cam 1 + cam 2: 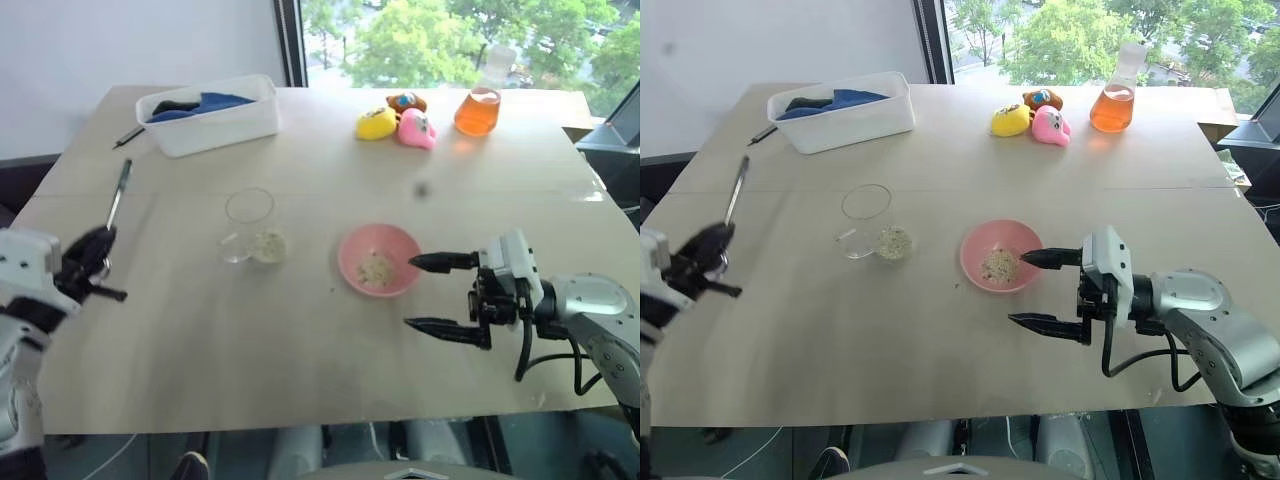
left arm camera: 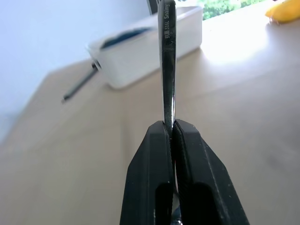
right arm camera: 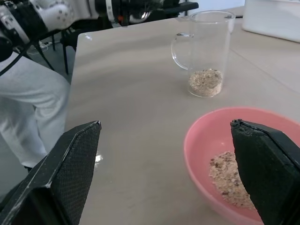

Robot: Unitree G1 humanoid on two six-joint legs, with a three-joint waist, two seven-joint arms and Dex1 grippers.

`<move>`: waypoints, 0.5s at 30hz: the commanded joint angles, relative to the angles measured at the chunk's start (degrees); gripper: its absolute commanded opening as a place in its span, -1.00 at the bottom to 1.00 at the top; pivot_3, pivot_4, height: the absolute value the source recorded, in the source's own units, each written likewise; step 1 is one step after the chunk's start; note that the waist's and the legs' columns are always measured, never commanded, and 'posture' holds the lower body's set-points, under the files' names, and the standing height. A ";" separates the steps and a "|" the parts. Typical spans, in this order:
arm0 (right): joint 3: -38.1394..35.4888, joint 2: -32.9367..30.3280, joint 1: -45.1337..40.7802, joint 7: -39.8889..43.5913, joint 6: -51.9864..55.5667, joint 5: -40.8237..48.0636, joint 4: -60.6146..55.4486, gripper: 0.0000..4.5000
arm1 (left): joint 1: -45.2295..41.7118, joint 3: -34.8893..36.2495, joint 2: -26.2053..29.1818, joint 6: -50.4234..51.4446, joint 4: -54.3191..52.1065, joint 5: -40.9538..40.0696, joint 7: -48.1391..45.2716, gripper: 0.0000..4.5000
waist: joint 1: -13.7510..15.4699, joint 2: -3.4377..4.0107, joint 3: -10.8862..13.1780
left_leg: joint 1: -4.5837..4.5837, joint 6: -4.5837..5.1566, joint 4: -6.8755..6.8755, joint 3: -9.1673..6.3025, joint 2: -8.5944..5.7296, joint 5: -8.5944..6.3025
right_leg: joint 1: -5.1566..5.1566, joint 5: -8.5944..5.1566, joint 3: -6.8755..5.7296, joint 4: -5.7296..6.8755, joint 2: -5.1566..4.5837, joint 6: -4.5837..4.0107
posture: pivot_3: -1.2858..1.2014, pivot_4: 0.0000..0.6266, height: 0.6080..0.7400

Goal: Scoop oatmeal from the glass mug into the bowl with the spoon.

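Observation:
My left gripper [image 1: 98, 245] is at the table's left edge, lifted off the surface and shut on the slim silver spoon [image 1: 117, 197]. The spoon sticks out past the fingertips toward the far side, and the left wrist view shows the spoon [image 2: 167, 61] edge-on, clamped between the left gripper's [image 2: 169, 124] fingers. The glass mug [image 1: 250, 225] stands mid-table with oatmeal [image 1: 268, 245] at its bottom. To its right sits the pink bowl [image 1: 378, 260] with a small heap of oatmeal [image 1: 375, 269]. My right gripper [image 1: 412, 293] is open beside the bowl's right rim, holding nothing.
A white tub [image 1: 210, 118] with blue cloth stands at the back left, a dark pen [image 1: 128, 137] beside it. Yellow [image 1: 376, 123] and pink [image 1: 416, 128] toy ducks and a flask of orange liquid [image 1: 478, 108] are at the back right.

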 commanded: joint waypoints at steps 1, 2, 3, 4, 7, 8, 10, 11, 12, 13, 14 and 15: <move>-1.19 1.35 -2.22 -2.96 -0.19 -0.72 0.28 0.99 | -8.91 -1.53 4.32 0.07 1.19 1.02 0.46 -0.99 | 0.19 0.01 0.01 | 0.00 -0.01 0.00 0.00 -0.04 0.01 | 0.00 0.00 0.01 -0.01 -0.01 0.00 | 0.03 -0.52 1.00; -1.87 2.50 -3.62 -5.86 0.87 -0.68 0.87 0.99 | -12.62 -3.35 4.90 0.65 1.66 0.84 -0.05 -0.99 | 0.27 -0.04 0.03 | 0.00 -0.03 0.01 0.01 -0.07 0.02 | 0.00 0.00 0.03 0.00 -0.02 0.00 | 0.03 -0.52 1.00; -2.37 3.55 -4.99 -8.59 2.07 -0.72 1.41 0.99 | -15.72 -4.94 5.17 1.36 2.02 0.45 -0.55 -0.99 | 0.34 -0.02 0.04 | -0.02 -0.03 0.02 0.02 -0.08 0.02 | -0.01 0.00 0.02 -0.04 0.00 0.01 | 0.03 -0.52 1.00; -3.03 5.05 -6.82 -12.04 3.43 -0.45 1.81 0.99 | -19.42 -7.16 5.19 1.70 2.36 0.67 -0.98 -0.99 | 0.38 -0.01 0.05 | -0.01 -0.04 0.03 0.03 -0.12 0.02 | 0.00 0.00 0.03 0.01 -0.02 0.01 | 0.03 -0.52 1.00; -5.90 10.54 -14.01 -23.03 8.28 2.82 2.83 0.99 | -31.37 -15.31 2.77 1.13 3.36 3.12 -1.22 -0.99 | 0.55 -0.01 0.07 | -0.07 -0.06 0.05 0.04 -0.13 0.04 | -0.03 0.00 0.04 0.01 -0.01 0.01 | 0.03 -0.52 1.00; -6.69 11.96 -15.97 -25.63 9.68 3.88 3.05 0.99 | -34.27 -17.37 1.74 0.87 3.78 3.86 -1.30 -0.99 | 0.68 -0.02 0.12 | -0.12 -0.11 0.07 0.13 -0.14 0.07 | -0.04 0.00 0.01 0.01 0.03 0.01 | 0.03 -0.52 1.00; -9.00 16.11 -21.89 -33.13 12.70 6.65 4.23 0.99 | -40.53 -22.97 -1.88 0.43 4.80 6.03 -1.97 -0.99 | 0.64 0.01 0.14 | -0.21 -0.19 0.13 0.20 -0.15 0.12 | -0.08 0.00 -0.08 0.07 0.03 0.01 | 0.03 -0.52 1.00; -10.03 18.29 -26.01 -37.97 15.08 8.05 5.91 0.99 | -44.06 -26.25 -5.91 -0.07 6.04 6.80 -1.71 -0.99 | 0.49 0.03 0.13 | -0.22 -0.18 0.09 0.21 -0.15 0.12 | -0.09 0.00 -0.09 0.06 0.05 0.01 | 0.03 -0.52 1.00; -10.66 19.95 -29.38 -41.63 16.91 9.22 7.57 0.99 | -46.71 -29.12 -9.34 -0.77 7.15 7.69 -1.26 -0.99 | 0.10 0.05 0.15 | -0.21 -0.18 -0.03 0.23 -0.15 0.12 | -0.09 0.00 -0.08 0.07 0.05 0.01 | 0.03 -0.52 1.00; -11.10 21.38 -32.24 -44.68 18.48 10.24 9.31 0.99 | -48.74 -31.78 -12.37 -1.75 8.46 9.01 -0.90 -0.99 | 0.12 0.13 0.21 | -0.23 -0.18 -0.07 0.26 -0.14 0.12 | -0.11 0.00 -0.09 0.02 0.06 0.02 | 0.03 -0.52 1.00; -11.55 22.57 -34.42 -47.03 19.75 10.93 10.66 0.99 | -50.20 -33.66 -14.66 -2.66 9.55 10.42 -0.90 -0.99 | 0.35 0.16 0.27 | -0.25 -0.18 -0.01 0.26 -0.17 0.12 | -0.12 0.00 -0.10 0.09 0.04 0.02 | 0.03 -0.52 1.00; -12.24 23.91 -36.29 -49.31 20.96 11.37 12.00 0.99 | -51.15 -34.85 -16.39 -3.68 10.47 11.65 -1.48 -0.99 | 0.44 0.16 0.27 | -0.63 -0.18 0.22 0.20 -0.20 0.13 | -0.43 0.02 -0.16 0.16 0.02 0.05 | 0.03 -0.52 1.00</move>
